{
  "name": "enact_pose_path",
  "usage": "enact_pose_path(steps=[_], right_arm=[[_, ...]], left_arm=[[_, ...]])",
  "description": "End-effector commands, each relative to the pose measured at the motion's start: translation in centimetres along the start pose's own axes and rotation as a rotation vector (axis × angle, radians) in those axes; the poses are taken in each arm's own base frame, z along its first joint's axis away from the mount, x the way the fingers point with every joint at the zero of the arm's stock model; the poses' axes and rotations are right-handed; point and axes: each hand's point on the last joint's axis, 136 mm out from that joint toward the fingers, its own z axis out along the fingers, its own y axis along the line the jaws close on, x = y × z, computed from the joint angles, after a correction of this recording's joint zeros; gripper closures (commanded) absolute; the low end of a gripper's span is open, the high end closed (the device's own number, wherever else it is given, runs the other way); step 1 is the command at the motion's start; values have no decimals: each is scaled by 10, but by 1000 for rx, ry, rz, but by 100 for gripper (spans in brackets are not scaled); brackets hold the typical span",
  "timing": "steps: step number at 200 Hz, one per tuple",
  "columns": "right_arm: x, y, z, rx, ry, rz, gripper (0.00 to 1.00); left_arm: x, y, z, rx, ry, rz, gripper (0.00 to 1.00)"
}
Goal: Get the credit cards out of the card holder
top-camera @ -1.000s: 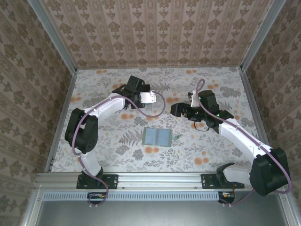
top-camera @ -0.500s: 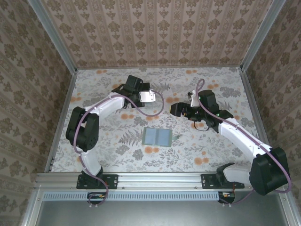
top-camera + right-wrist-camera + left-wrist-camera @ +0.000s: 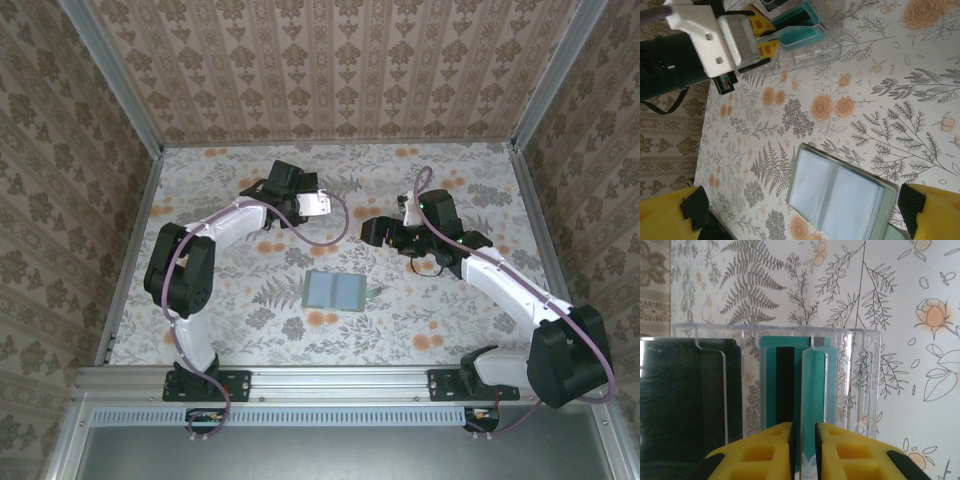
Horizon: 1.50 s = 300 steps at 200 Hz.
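One sage-green card holder (image 3: pixel 335 291) lies spread open and flat on the flowered worktop (image 3: pixel 450 310), about midway between the two arms and nearer their bases than either gripper. Its inner side faces up: two pale, glossy grey-green pockets side by side across a middle fold, with a narrow green border showing round them in the right wrist view. Just beyond and above it, the right gripper (image 3: pixel 802 212) hangs with its jaws spread as wide as they go, one yellow fingertip (image 3: pixel 665 210) at each lower corner of its own camera's picture. Nothing is between them, and the card holder's near edge lies below the gap. Farther back, on the left, the left gripper (image 3: pixel 803 440) is at a clear plastic tray (image 3: pixel 860 380) with upright dividers. Its yellow jaws stand only a narrow slit apart, astride the lower edge of a teal credit card (image 3: pixel 771 385) with a black band that stands upright in a middle slot. They do not pinch that card but merely flank it. A dark card (image 3: pixel 685 400) stands in the compartment to its left.
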Motion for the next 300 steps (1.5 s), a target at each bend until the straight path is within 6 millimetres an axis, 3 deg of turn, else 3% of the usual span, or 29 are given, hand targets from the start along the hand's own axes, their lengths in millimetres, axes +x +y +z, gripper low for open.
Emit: enact_pose_path(steps=[1,77,191,213,271,300], right_arm=[[-8,9,-1,-31,-5,7,0],[-9,9,2,-34,2,15,0],[-7,8,2,-35,5,20,0],[-6,8,1,-34,4,23,0],[-4,7,-1,-35,0,28,0],[-4,6,-1,-27,-4,33,0]], left_arm=[[5,12,6,-20,22,-30,79],[5,49,-3,-107,15,-88,78],[8,18,10,13,3,-81,79],[11,19,12,3,17,-83,68],[8,29,7,-30,14,-107,71],[-7,46,-15,-77,-45,-180,67]])
